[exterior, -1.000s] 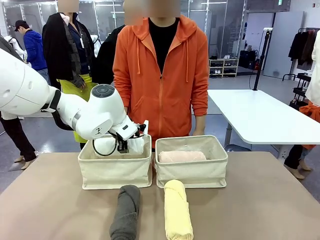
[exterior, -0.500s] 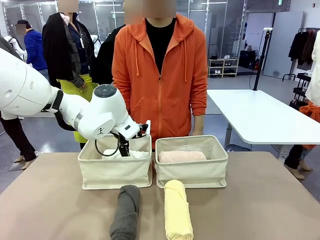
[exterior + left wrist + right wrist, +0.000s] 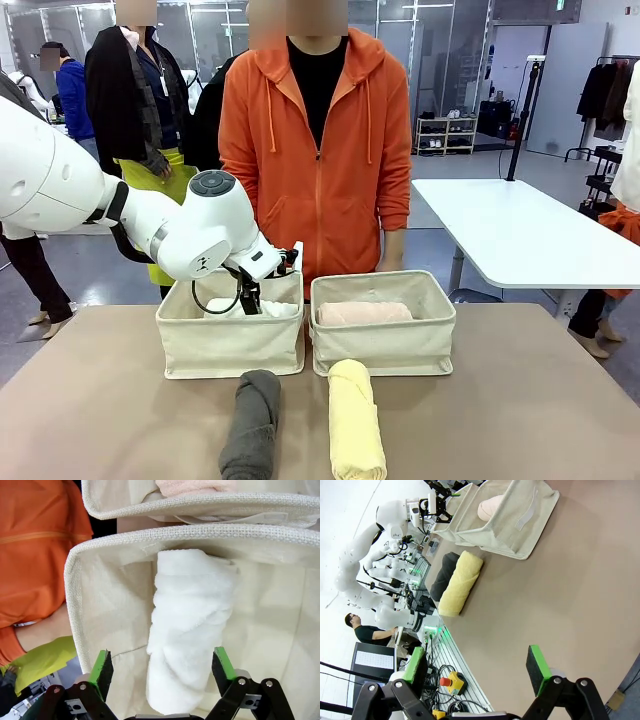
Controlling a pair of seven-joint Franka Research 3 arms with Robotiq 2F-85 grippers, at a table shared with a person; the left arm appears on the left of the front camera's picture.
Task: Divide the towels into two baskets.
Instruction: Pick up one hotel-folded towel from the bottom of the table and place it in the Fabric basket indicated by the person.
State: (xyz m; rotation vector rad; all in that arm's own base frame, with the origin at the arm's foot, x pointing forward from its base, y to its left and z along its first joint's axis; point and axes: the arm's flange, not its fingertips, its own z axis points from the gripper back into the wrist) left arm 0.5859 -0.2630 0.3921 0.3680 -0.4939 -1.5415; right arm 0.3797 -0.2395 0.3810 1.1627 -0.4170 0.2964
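Note:
A white towel [image 3: 190, 625] lies along the bottom of the left basket [image 3: 230, 345]. My left gripper [image 3: 161, 654] hangs just above it, open, one green pad on each side of the roll's near end and gripping nothing. In the front view the left gripper [image 3: 252, 297] dips over that basket's rim. A pink towel [image 3: 364, 312] lies in the right basket [image 3: 385, 345]. In front of the baskets, a dark grey towel [image 3: 250, 425] and a pale yellow towel [image 3: 355, 420] lie on the table. My right gripper [image 3: 476, 652] is open over bare tabletop, well away from the yellow towel [image 3: 460, 582].
A person in an orange hoodie [image 3: 320, 150] stands close behind the baskets, arms down. Other people stand further back on the left. A white table [image 3: 520, 235] stands at the right rear. The brown tabletop [image 3: 520, 400] is bare to the right of the towels.
A second ago the white towel hung at my left gripper above the basket rim. It has since dropped into the left basket, and the arm has barely moved.

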